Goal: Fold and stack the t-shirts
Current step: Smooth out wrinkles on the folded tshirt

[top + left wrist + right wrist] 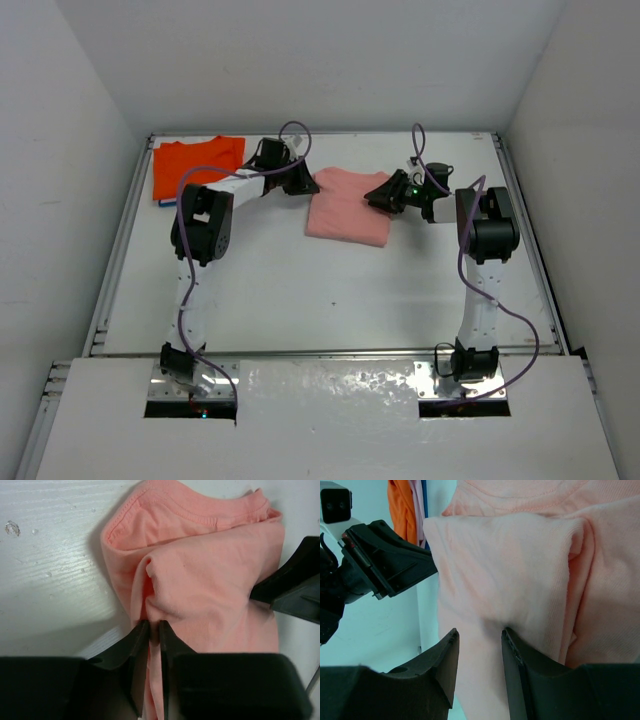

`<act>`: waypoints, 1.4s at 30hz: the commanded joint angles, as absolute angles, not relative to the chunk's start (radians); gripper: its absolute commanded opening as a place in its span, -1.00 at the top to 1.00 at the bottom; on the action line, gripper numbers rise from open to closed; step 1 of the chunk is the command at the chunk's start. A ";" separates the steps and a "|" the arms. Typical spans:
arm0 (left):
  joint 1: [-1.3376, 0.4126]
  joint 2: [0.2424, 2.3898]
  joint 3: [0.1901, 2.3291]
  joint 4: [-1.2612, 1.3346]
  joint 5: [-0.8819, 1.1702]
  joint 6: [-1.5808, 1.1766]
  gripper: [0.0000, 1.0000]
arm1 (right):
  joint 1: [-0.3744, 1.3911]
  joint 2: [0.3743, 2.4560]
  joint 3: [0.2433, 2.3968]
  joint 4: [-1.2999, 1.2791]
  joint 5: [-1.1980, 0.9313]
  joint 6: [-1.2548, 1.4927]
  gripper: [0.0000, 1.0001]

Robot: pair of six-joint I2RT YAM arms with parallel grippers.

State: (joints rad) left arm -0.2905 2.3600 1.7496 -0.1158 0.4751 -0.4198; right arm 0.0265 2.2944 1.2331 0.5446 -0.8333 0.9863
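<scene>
Here, pink t-shirt fold between left fingers

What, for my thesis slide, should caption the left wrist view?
Left gripper pinching a raised fold of the salmon-pink t-shirt on the white table.

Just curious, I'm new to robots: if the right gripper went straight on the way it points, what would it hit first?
The pink t-shirt: its folded cloth fills the view just ahead of the right gripper, though whether they touch is unclear.
</scene>
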 commanded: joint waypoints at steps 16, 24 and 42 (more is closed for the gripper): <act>-0.282 2.203 1.683 -0.066 0.460 -0.402 1.00 | 0.020 2.310 1.255 0.606 -0.798 1.019 0.23; -0.281 2.166 1.612 -0.029 0.466 -0.400 0.82 | 0.021 2.322 1.259 0.620 -0.796 1.034 0.23; -0.255 2.186 1.835 -0.072 0.443 -0.453 0.49 | 0.021 2.200 1.198 0.581 -0.796 1.011 0.23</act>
